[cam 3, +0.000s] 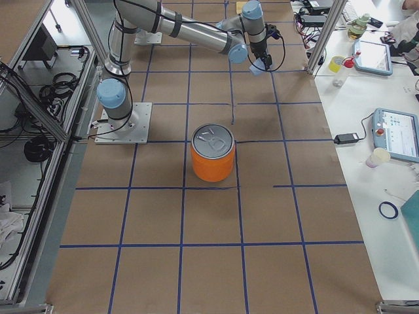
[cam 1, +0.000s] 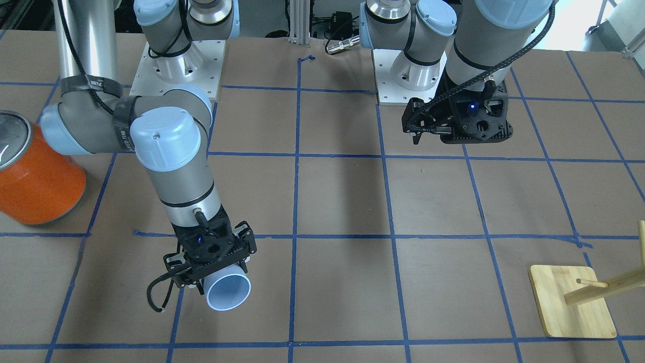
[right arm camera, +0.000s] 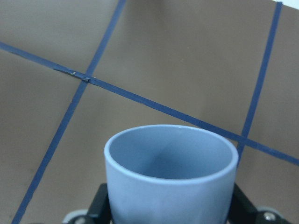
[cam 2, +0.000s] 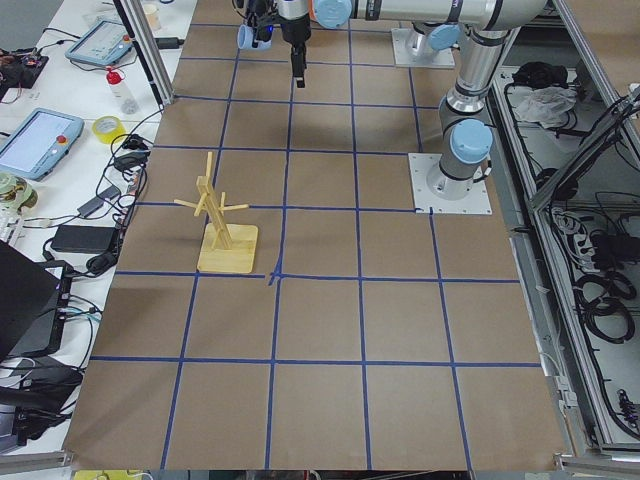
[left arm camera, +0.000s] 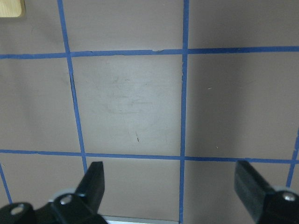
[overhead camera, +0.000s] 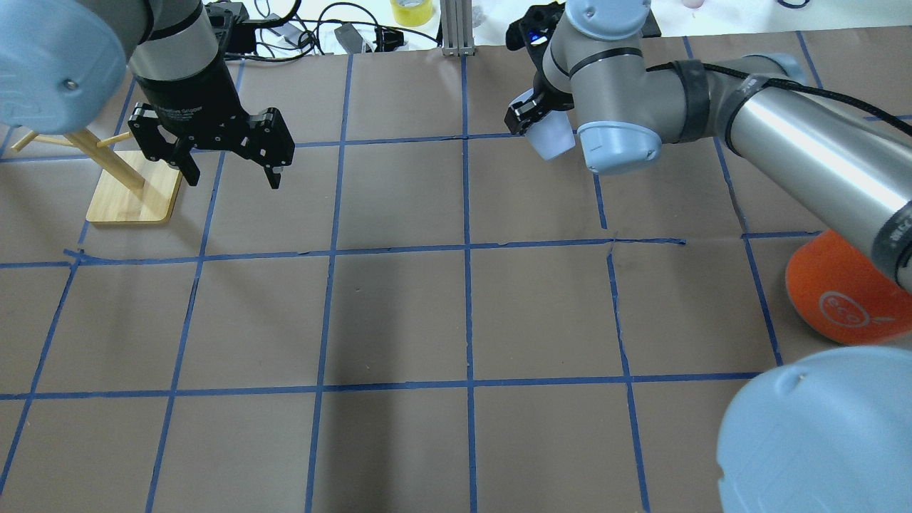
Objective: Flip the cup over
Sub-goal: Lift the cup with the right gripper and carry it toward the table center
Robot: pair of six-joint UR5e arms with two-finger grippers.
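- Right gripper [cam 1: 216,275] pinches the cup [cam 1: 229,293], jaws pressed on opposite sides of its wall (the wrist view shows one black finger at each flank of the cup [right arm camera: 170,186]).
- Seen from the overhead camera, the cup [overhead camera: 552,137] is held at about 1 o'clock above the table [overhead camera: 399,320], under the right gripper [overhead camera: 536,121].
- It is tipped well over, with the rim facing the operators' side and the narrower base toward the robot. The pale blue inside shows plainly from the front.
- The right side view suggests the cup is held off the paper, though I cannot tell how high.
- The left gripper [overhead camera: 234,178] hangs at about 10 o'clock with its jaws spread wide and nothing between them (only brown paper and blue tape [left arm camera: 184,98] under it).
- The wooden rack [overhead camera: 132,196] stands just beside the left gripper, toward 9 o'clock of it, well apart from the cup.
- The orange can [overhead camera: 833,299] stands upright at about 4 o'clock, well apart from the cup. The right arm's forearm passes over its upper edge in the overhead view (part of the can is hidden there).
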